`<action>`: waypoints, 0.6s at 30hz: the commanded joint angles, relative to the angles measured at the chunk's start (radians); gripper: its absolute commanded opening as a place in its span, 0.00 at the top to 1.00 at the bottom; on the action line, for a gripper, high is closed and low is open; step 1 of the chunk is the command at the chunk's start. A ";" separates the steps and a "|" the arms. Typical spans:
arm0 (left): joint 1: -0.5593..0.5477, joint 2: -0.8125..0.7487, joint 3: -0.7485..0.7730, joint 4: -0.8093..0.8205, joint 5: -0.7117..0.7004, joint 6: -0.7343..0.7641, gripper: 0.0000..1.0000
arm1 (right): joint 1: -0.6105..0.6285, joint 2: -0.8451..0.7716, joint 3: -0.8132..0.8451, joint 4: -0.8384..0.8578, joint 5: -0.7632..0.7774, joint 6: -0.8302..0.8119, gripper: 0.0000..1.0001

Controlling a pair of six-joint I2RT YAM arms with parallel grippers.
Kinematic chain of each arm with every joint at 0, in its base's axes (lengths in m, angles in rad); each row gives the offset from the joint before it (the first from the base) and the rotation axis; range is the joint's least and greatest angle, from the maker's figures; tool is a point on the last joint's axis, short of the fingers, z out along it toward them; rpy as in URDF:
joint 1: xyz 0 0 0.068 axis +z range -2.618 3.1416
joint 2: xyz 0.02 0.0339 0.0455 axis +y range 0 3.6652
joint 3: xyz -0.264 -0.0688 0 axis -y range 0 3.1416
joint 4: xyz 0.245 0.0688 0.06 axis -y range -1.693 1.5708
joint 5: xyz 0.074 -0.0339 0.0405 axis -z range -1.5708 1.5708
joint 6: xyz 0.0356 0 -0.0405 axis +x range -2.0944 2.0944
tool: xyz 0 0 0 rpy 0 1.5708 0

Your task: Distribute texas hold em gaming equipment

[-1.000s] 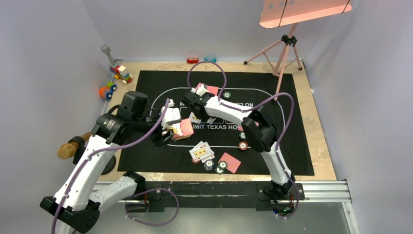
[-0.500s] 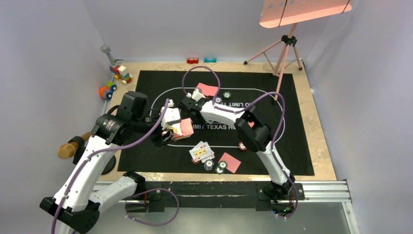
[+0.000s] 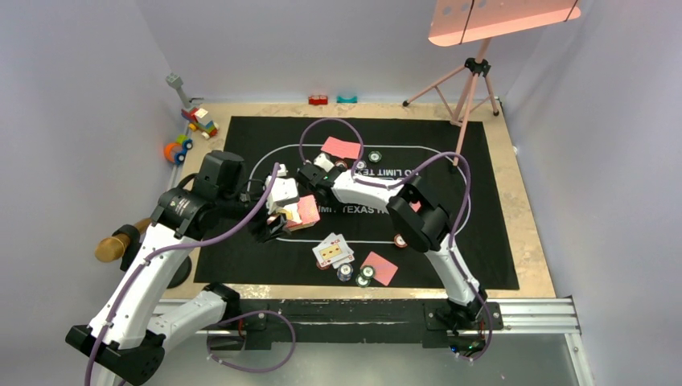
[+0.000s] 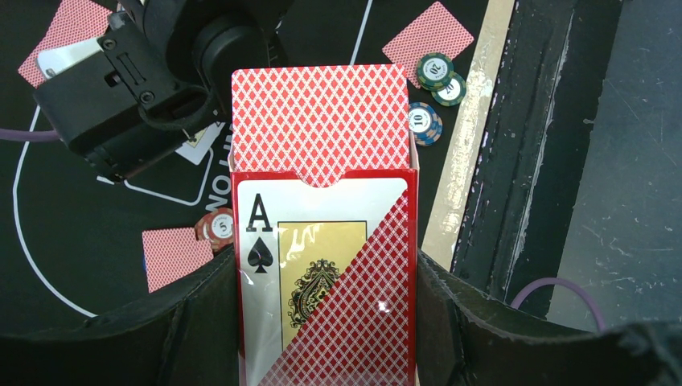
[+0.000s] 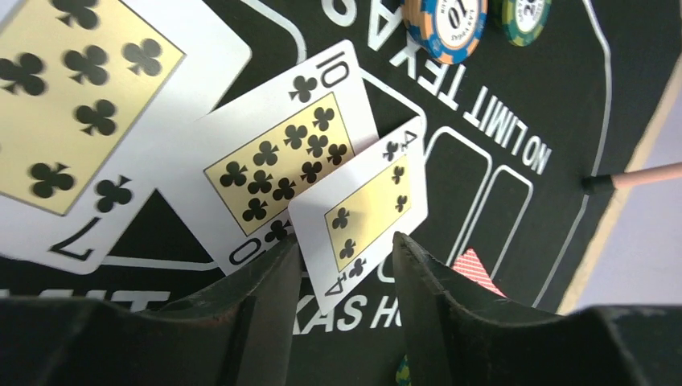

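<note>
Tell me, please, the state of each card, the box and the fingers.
Box, open at top, gripped by the left fingers.
Deck, sticking out of the box, backs showing.
7 of clubs, face up on the mat.
10 of clubs, face up on the mat.
4 of clubs, face up between the right fingers; grip unclear.
Card by the chips, face down.

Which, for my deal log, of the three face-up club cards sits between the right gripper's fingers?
The four of clubs, overlapping the ten; the seven lies farthest off.
</note>
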 commanded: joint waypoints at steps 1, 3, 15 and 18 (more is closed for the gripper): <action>0.007 -0.004 0.022 0.034 0.029 0.003 1.00 | 0.003 -0.052 -0.027 0.071 -0.176 0.025 0.48; 0.007 -0.003 0.021 0.033 0.029 0.003 1.00 | 0.003 -0.064 -0.034 0.081 -0.208 0.024 0.47; 0.007 -0.007 0.018 0.032 0.027 0.003 1.00 | -0.052 -0.282 -0.071 0.128 -0.494 0.070 0.43; 0.007 -0.009 0.017 0.034 0.022 0.001 1.00 | -0.105 -0.403 -0.079 0.128 -0.599 0.109 0.42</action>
